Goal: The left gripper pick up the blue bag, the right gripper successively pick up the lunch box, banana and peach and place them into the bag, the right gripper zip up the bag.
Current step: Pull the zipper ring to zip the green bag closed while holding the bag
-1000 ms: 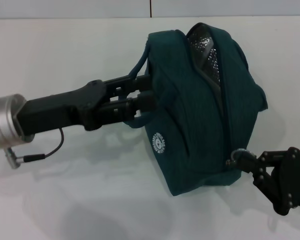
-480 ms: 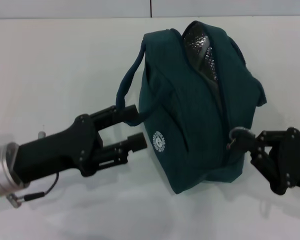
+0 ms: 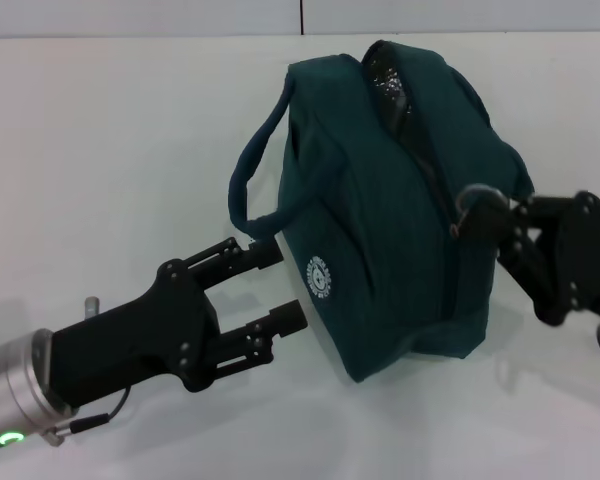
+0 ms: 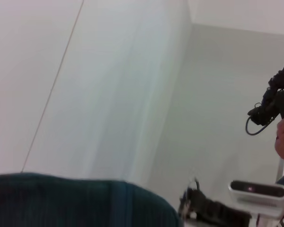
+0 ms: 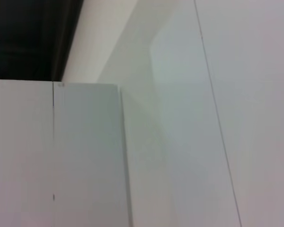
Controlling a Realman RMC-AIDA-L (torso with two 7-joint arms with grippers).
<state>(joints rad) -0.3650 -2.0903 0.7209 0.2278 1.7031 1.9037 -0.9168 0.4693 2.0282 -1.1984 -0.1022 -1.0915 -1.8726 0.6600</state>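
Fingers of left gripper (image 3: 276,285) spread, empty, right gripper (image 3: 477,212) pinching blue bag (image 3: 400,210) zipper ring, foil lining showing

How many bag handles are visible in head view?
1 clearly: a loop handle on the blue bag, on the side facing the left end effector. A second may be hidden on the far side.

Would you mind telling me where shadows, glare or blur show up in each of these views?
Head view: soft shadows lie on the table under the blue bag and the left gripper; foil lining glints in the bag's opening. Left wrist view: the bag's edge is blurred. Right wrist view: only pale, evenly lit surfaces and a dark corner.
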